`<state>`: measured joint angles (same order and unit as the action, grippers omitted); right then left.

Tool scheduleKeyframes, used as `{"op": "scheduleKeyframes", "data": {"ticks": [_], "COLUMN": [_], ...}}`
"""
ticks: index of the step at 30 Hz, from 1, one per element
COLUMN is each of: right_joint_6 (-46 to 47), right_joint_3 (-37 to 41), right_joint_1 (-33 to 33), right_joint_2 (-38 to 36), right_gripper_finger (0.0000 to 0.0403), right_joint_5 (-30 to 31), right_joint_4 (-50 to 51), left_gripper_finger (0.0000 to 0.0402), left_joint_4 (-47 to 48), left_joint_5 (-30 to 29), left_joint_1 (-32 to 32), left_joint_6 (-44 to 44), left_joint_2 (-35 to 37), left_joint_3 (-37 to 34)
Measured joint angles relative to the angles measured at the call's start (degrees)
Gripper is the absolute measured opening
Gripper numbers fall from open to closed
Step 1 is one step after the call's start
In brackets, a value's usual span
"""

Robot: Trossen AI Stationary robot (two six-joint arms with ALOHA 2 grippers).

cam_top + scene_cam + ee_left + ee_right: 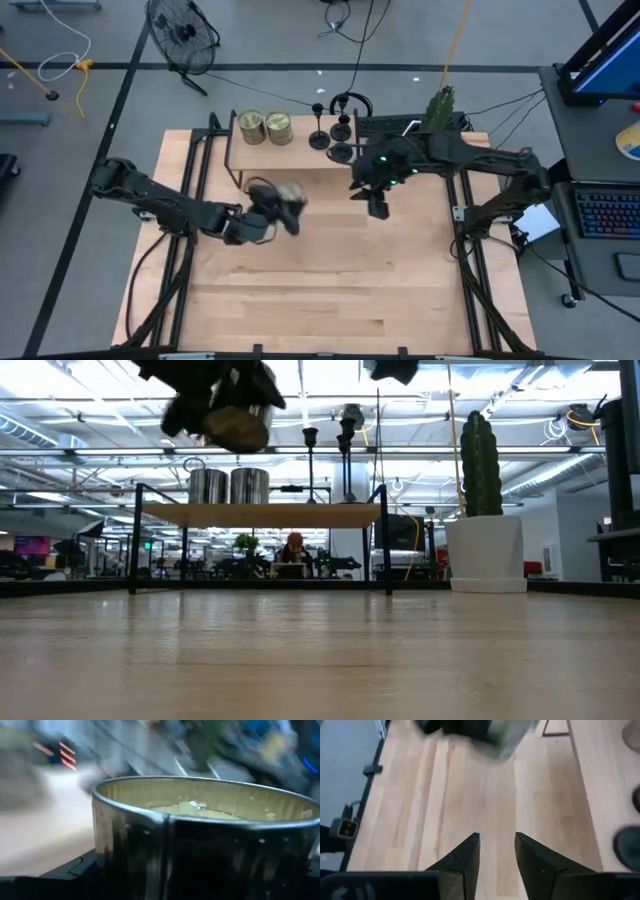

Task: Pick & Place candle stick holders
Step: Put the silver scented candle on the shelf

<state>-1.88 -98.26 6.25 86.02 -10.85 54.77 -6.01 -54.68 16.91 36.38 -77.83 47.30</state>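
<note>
A round metal tin candle [200, 840] is gripped by the left gripper [285, 205]; the right gripper [497, 851] – empty, fingers parted – is held at three o'clock of it.

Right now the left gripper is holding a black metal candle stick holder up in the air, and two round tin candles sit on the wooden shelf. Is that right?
Not quite. The left gripper holds a round metal tin candle, not a black holder; the left wrist view shows it. It is up in the air, and two more tin candles do sit on the wooden shelf.
</note>
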Motion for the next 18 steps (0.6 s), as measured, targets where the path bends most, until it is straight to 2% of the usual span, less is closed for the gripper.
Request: {"op": "scheduleKeyframes", "data": {"ticks": [3, 7, 14, 18], "right_joint_6": [0.1, 0.7, 2.7, 4.2], "right_joint_3": [3.4, 10.6, 24.5, 29.9], "right_joint_1": [0.0, 0.1, 0.0, 0.1], "right_joint_2": [-3.1, -7.3, -14.5, -18.0], "right_gripper_finger": [0.0114, 0.0110, 0.0108, 0.0105], "right_joint_5": [0.4, 0.6, 0.3, 0.3], "right_joint_4": [-0.6, -4.9, -18.3, -23.0], "left_gripper_finger": [0.0355, 0.0355, 0.0354, 0.0354], "left_joint_4": [-1.0, -5.8, -10.0, -10.7], "left_joint_5": [-14.5, -25.3, -32.8, -33.0], "left_joint_1": [0.0, -2.3, -9.6, -13.3], "left_joint_6": [-2.7, -7.8, -6.1, -6.7], "left_joint_2": [0.0, -1.3, -5.1, -6.3], "left_joint_3": [0.0, 0.1, 0.0, 0.0]}}
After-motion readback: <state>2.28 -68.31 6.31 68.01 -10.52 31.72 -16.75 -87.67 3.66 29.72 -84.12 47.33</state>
